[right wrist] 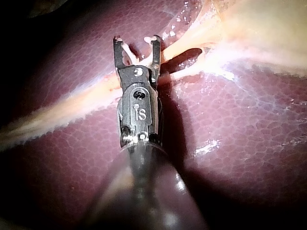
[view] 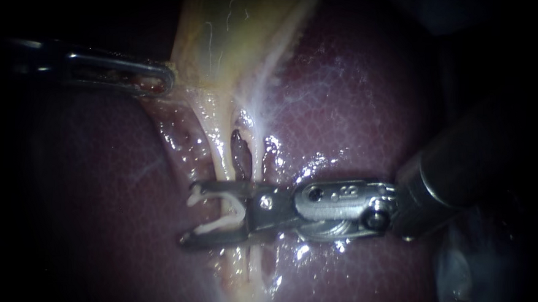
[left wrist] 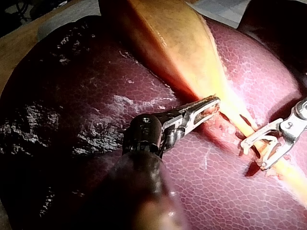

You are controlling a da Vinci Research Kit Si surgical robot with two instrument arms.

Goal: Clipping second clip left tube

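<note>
Left tube [view: 219,148] inside right tool's [view: 185,217] clip [view: 216,229]; left tool [view: 165,78] grips gallbladder [view: 226,38].

Left wrist cam: tan bench top [left wrist: 24,45] shows past the work, dark cable-like shapes [left wrist: 17,7] sit toward its far edge, a pale sheet [left wrist: 218,9] further along that edge. On my endoscope, light pools mid-scene with wet glare; all around it drops to black.

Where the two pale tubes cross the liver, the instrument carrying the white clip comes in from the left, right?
Not quite. In the endoscope view the white clip is carried by my right instrument, coming in from the right. It does work where the two pale tubes cross the liver.
</note>
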